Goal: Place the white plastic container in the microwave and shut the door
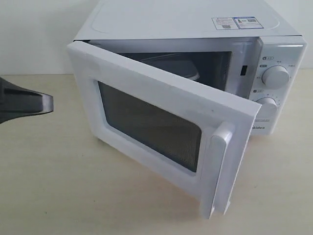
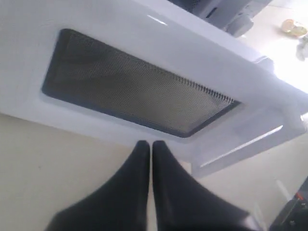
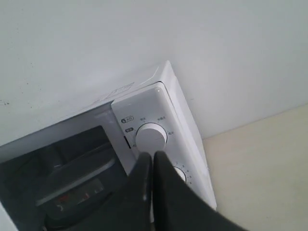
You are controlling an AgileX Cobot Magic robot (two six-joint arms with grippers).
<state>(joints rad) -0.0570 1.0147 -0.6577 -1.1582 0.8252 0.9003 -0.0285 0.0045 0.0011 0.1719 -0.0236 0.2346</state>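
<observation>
The white microwave stands on the table with its door swung partway open. The door's dark mesh window and bar handle face forward. Inside the cavity lies the white plastic container; the right wrist view shows it as a shaded box with a red label. My left gripper is shut and empty, left of the door; its tips sit just short of the door's window. My right gripper is shut and empty, in front of the upper knob.
The beige table spreads in front of and left of the microwave, and a white wall stands behind it. Two round knobs sit on the right-hand panel. A yellowish object lies far off in the left wrist view.
</observation>
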